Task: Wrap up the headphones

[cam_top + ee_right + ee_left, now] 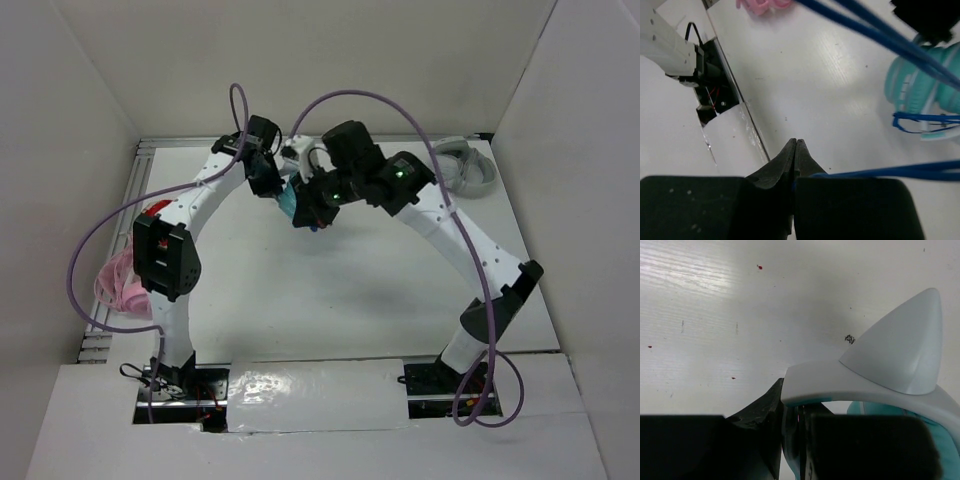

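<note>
Three pairs of headphones share one table [330, 290]; the teal headphones [288, 203] sit at the table's far middle, between two arms; a grey-white pair [468, 172] lies at the table's far right corner; a pink pair [118, 285] lies at its left edge. The left gripper [794, 410] is clamped on the white headband [840, 382], beside one pointed ear [905, 350]; the right gripper [796, 143] is pinched together on the blue cable [880, 172], well above the teal ear cups [912, 87].

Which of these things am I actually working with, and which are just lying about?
In the job: teal headphones, held by left hand; their blue cable, pinched in right hand.
Lying about: pink headphones; grey-white headphones.
</note>
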Robot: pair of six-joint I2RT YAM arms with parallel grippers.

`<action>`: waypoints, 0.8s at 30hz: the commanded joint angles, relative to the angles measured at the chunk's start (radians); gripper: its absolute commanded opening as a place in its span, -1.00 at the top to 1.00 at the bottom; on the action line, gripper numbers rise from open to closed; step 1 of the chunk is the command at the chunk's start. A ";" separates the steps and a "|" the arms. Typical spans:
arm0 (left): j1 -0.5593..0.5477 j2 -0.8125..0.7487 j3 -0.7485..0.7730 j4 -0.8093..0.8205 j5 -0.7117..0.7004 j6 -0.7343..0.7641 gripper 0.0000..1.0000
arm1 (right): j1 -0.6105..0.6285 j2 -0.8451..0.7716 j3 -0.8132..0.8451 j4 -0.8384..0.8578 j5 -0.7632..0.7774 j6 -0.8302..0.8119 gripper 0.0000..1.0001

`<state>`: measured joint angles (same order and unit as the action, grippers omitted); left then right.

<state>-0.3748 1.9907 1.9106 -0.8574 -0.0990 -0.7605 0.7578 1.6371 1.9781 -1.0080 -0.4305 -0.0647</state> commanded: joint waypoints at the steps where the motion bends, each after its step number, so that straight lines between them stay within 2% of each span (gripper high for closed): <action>1: 0.034 0.008 0.068 -0.049 -0.004 -0.104 1.00 | 0.110 0.004 -0.050 0.137 -0.021 0.026 1.00; 5: 0.045 -0.013 0.082 -0.014 0.079 -0.151 1.00 | 0.222 0.064 -0.082 0.173 0.002 0.002 1.00; 10: 0.085 -0.114 -0.021 0.124 0.217 -0.180 1.00 | 0.241 0.055 -0.246 0.314 -0.019 0.029 1.00; 14: 0.120 -0.216 -0.143 0.224 0.254 -0.221 1.00 | 0.232 -0.037 -0.503 0.454 0.050 0.239 0.99; 16: 0.138 -0.272 -0.174 0.277 0.254 -0.244 1.00 | 0.230 -0.127 -0.596 0.551 0.142 0.324 0.86; 18: 0.151 -0.328 -0.209 0.311 0.257 -0.282 1.00 | 0.242 -0.214 -0.776 0.681 0.244 0.440 0.69; 21: 0.155 -0.360 -0.225 0.353 0.266 -0.315 1.00 | 0.262 -0.291 -0.867 0.770 0.292 0.479 0.53; 24: 0.154 -0.377 -0.228 0.400 0.286 -0.361 1.00 | 0.310 -0.327 -0.929 0.842 0.410 0.506 0.36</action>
<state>-0.2127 1.6752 1.6726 -0.6083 0.1188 -1.0332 1.0214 1.3678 1.0710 -0.3889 -0.1608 0.3569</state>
